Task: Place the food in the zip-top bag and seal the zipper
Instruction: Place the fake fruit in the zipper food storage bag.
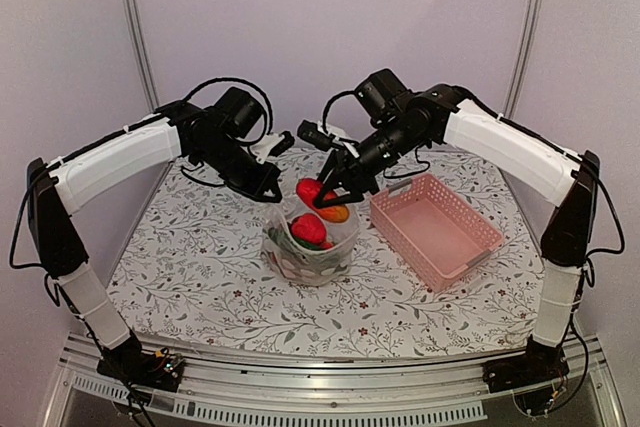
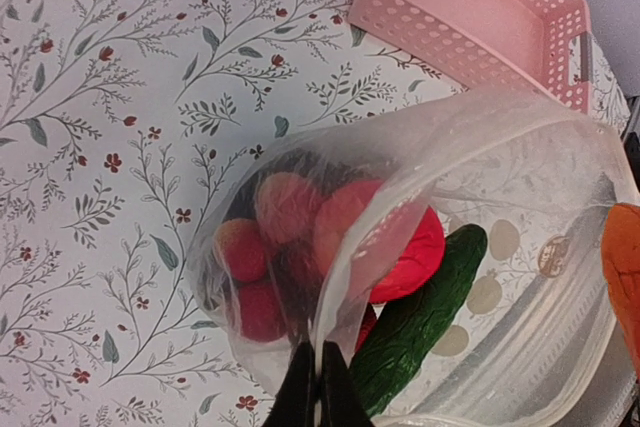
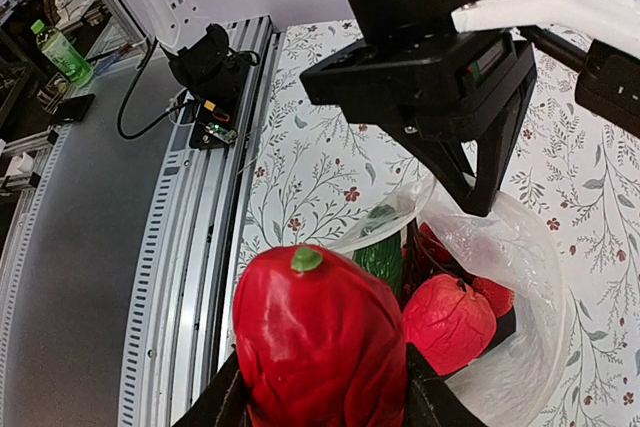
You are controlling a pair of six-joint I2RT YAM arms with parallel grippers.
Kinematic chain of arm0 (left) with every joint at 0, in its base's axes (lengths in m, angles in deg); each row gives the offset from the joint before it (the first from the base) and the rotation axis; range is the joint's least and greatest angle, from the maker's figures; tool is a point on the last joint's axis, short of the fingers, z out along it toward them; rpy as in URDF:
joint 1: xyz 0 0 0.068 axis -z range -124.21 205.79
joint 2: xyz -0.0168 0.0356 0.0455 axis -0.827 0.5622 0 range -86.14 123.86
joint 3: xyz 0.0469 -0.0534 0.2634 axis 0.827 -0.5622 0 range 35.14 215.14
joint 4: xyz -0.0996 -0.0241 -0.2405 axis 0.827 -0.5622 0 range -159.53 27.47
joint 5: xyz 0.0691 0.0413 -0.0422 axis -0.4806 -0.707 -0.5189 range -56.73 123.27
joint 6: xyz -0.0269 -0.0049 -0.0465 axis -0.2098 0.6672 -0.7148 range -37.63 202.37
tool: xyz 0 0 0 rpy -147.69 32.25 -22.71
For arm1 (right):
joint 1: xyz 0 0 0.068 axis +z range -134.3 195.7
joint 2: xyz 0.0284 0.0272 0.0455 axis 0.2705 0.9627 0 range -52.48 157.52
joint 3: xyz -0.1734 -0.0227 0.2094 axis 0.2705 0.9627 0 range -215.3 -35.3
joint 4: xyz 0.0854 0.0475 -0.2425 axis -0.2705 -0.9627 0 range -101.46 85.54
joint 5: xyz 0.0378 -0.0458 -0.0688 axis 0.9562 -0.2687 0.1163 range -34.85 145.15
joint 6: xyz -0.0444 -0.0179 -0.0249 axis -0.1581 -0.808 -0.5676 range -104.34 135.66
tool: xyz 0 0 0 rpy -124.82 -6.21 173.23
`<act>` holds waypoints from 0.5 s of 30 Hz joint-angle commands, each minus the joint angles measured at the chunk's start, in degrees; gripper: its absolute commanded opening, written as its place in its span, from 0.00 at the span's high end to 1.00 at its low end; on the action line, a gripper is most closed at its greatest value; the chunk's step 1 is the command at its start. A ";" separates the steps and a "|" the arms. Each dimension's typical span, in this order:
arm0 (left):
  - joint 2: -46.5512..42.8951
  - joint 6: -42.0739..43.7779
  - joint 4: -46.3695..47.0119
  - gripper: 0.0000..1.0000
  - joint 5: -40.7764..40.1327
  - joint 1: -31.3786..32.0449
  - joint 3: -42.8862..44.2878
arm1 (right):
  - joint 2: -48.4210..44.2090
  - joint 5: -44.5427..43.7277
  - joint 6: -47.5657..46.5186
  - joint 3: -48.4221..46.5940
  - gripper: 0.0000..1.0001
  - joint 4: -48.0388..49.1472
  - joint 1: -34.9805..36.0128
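**Two table-mounted arms: external build**
The left arm (image 1: 115,162) and right arm (image 1: 512,147) share one design: white shell links alternate with black joint housings, thin black cables (image 1: 232,83) loop above the wrists, and each black base (image 1: 150,367) carries small exposed electronics with coloured wiring.

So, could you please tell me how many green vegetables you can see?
1: a long dark green vegetable lying inside the zip-top bag, beside a big red piece. More could be hidden underneath.
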State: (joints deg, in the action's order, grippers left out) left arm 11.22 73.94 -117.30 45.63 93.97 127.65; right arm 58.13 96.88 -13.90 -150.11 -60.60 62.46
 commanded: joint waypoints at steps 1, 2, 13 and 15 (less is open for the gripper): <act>-1.91 0.11 -0.26 0.98 -0.99 -0.56 -0.20 | 2.31 -3.12 3.27 -1.41 0.58 1.48 0.52; -1.84 0.11 -0.26 0.98 -1.11 -0.56 -0.30 | 2.72 -3.85 3.68 -1.39 0.57 1.18 0.59; -1.14 0.44 -0.21 0.99 -1.82 -0.54 -0.23 | 5.97 -9.98 3.48 0.89 0.52 -0.79 1.94; -1.06 0.45 -0.25 0.99 -1.76 -0.55 -0.22 | 6.55 -11.18 3.29 0.90 0.50 -1.35 2.31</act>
State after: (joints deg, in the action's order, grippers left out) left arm 11.00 73.99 -117.27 44.31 93.97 127.65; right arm 63.22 89.21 -10.64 -149.71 -60.49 63.55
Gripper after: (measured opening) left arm 0.017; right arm 0.482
